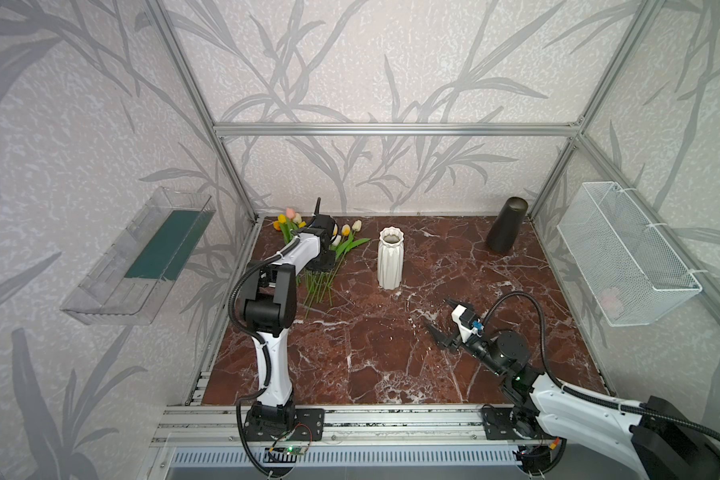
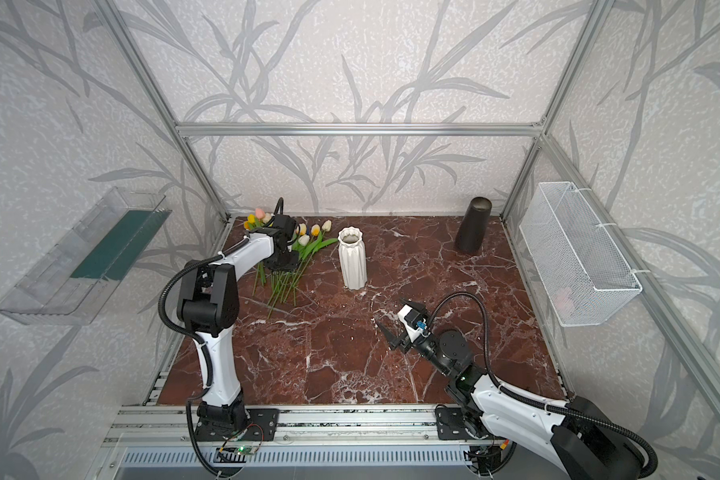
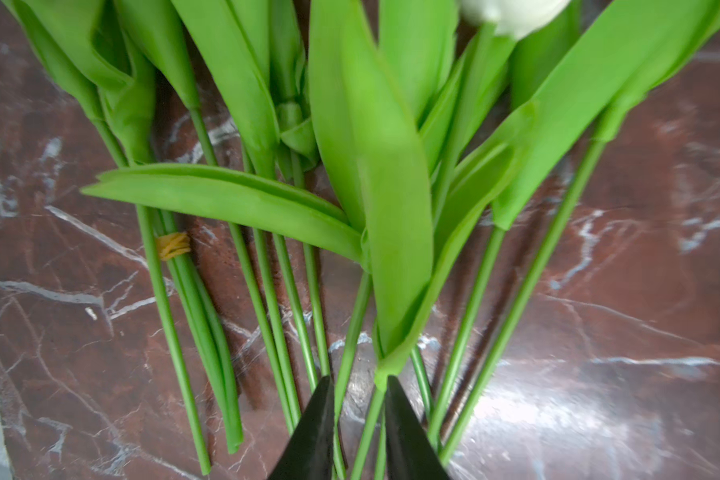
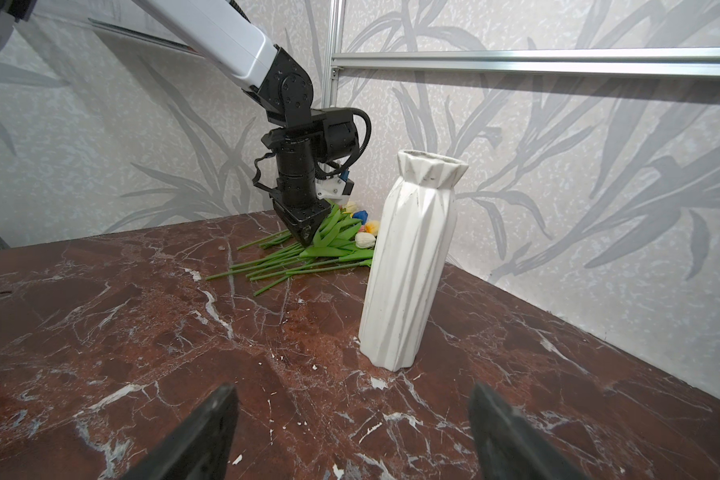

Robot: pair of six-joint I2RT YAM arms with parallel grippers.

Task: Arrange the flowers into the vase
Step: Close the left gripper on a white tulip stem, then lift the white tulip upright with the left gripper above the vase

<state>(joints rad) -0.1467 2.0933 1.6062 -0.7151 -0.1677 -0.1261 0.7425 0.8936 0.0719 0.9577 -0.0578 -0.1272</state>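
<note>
- Red-brown marble table (image 1: pixel 391 365): it bears the flowers (image 1: pixel 341 249) at its far left corner in both top views (image 2: pixel 308 249), lying flat with heads towards the back wall and stems fanned forward.
- White ribbed vase (image 1: pixel 390 259): it stands upright and empty just right of the flowers and apart from them (image 2: pixel 352 259).
- Left gripper (image 3: pixel 360 380): the top views hide its tips under the wrist. Its own camera shows the fingers narrowly parted, with two green stems running through the gap. Whether they pinch the stems cannot be told.
- Yellow rubber band (image 3: pixel 173 246): seen only by the left wrist camera, it binds a few stems together.
- Right wrist camera: it alone gives the side-on view. The left gripper (image 4: pixel 304 239) points down into the leaves of the flowers (image 4: pixel 308 257), a blue head (image 4: pixel 360 216) shows behind, and the vase (image 4: pixel 412 270) stands nearer.
- Right gripper (image 1: pixel 437 313): its fingers are spread wide and hold nothing. It hovers well above bare marble in front of the vase (image 2: pixel 388 310) (image 4: pixel 352 388).
- Dark tapered vase (image 1: pixel 508 224): it stands at the far right corner.
</note>
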